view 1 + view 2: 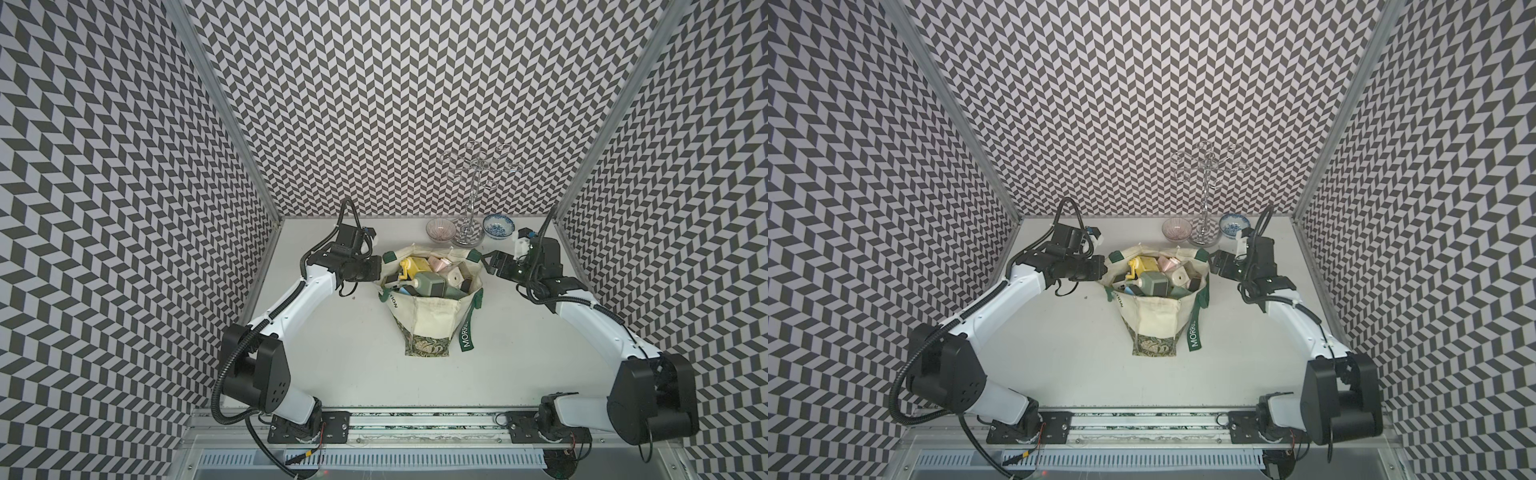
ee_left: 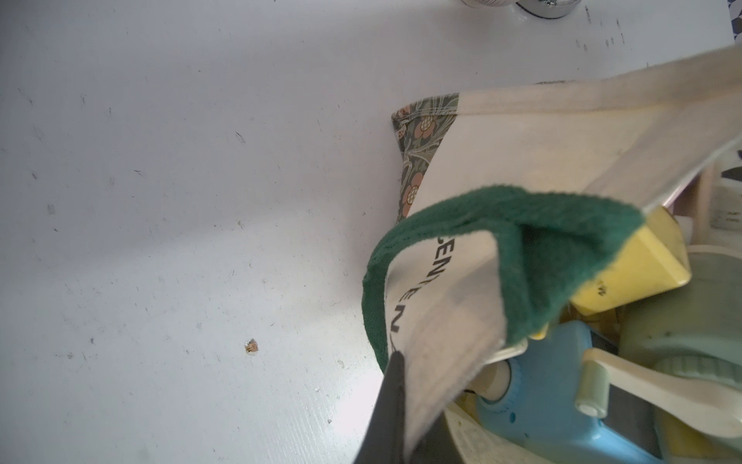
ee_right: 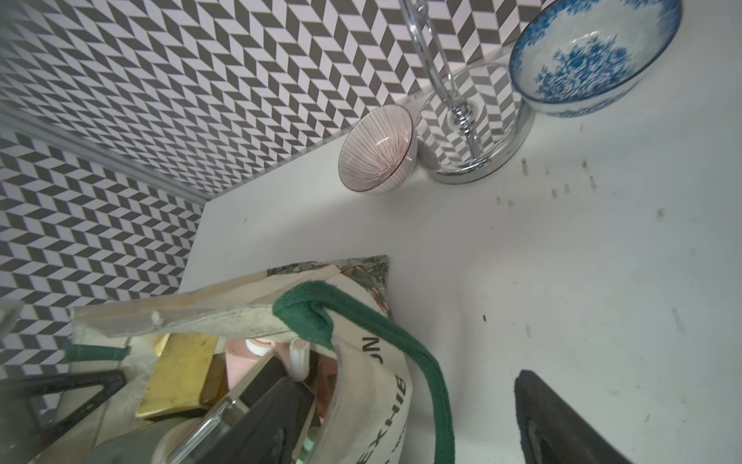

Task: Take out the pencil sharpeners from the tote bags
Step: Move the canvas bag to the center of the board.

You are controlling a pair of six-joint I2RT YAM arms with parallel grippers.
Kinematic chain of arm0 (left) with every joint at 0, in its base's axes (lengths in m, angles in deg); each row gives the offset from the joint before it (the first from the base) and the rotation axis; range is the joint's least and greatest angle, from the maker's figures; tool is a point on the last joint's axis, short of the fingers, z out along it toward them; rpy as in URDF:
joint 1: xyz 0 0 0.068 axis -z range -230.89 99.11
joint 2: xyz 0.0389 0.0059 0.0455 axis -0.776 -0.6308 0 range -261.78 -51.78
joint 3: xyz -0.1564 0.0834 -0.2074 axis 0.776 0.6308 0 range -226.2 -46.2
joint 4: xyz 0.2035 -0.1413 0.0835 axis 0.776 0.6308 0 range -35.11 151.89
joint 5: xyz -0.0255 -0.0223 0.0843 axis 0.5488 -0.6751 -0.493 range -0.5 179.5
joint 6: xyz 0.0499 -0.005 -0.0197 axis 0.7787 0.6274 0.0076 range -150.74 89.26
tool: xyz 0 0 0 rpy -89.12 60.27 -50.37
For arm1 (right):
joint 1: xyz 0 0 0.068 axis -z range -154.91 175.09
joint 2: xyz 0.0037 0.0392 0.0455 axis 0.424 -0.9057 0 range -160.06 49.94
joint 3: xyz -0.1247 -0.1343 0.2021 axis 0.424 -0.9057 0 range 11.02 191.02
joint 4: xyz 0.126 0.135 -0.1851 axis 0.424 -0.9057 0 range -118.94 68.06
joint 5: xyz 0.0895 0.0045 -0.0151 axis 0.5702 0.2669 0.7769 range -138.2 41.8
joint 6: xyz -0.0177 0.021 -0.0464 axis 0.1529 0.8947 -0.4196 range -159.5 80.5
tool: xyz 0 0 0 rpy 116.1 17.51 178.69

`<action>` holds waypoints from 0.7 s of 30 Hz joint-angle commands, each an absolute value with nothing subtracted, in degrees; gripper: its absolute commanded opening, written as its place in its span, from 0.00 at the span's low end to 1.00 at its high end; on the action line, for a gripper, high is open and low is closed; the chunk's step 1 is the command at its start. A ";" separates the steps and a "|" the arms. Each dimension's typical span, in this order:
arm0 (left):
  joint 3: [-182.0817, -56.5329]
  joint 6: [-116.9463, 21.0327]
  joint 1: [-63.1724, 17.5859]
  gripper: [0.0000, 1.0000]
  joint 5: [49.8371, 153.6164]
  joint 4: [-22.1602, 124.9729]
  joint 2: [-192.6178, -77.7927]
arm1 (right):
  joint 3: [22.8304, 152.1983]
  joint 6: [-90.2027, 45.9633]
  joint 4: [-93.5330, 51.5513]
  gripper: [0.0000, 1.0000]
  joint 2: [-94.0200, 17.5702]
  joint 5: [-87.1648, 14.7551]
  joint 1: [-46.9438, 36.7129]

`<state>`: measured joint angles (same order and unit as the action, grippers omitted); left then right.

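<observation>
The left arm (image 1: pixel 291 299) and right arm (image 1: pixel 590 316) reached inward, elbows bent — left gripper (image 1: pixel 379 268) pinched tight on the tote bag's (image 1: pixel 432 320) rim, right gripper (image 1: pixel 487 264) opposite it with jaws spread wide.

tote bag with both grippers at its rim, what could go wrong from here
The left gripper is shut on just the edge of the tote bag; a hard pull might slip the cloth free.
The right gripper stands open at the opposite rim, close to the pencil sharpeners; closing could pinch one along with the cloth.
The bowls and chrome stand sit close behind; dragging the bag back might knock them.
</observation>
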<state>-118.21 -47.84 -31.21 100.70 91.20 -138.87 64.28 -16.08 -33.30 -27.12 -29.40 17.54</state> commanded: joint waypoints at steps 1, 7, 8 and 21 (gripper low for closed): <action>-117.97 -46.47 -32.83 0.00 97.79 92.46 -136.14 | 65.97 -16.36 -32.86 0.83 -27.45 -24.47 16.49; -118.37 -46.72 -33.14 0.00 97.66 92.19 -135.93 | 67.94 -18.05 -35.71 0.79 -30.40 -25.06 14.38; -118.65 -46.71 -33.17 0.00 97.84 92.24 -136.13 | 68.34 -18.31 -36.05 0.75 -31.04 -25.10 14.18; -120.56 -47.04 -34.14 0.00 98.42 92.38 -135.86 | 71.16 -21.34 -39.24 0.01 -35.25 -21.16 10.65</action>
